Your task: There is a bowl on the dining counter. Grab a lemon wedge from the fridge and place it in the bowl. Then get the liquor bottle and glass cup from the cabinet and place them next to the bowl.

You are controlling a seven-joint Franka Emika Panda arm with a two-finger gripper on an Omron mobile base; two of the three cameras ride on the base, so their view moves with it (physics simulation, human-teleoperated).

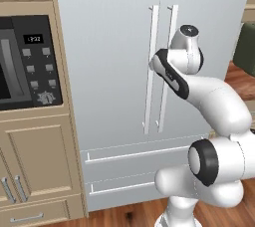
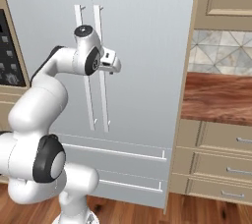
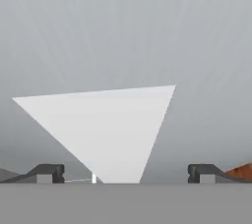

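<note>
- Lemon wedge: out of sight, judged to be inside the shut fridge (image 1: 109,47).
- The claw (image 3: 125,173), spread wide and holding nothing, is raised to the fridge's 2 vertical door handles (image 2: 98,66), likely to pull 1 open.
- Fridge drawers (image 2: 118,166) below are closed; contents hidden.
- A wooden surface (image 2: 216,98) lies right.
</note>
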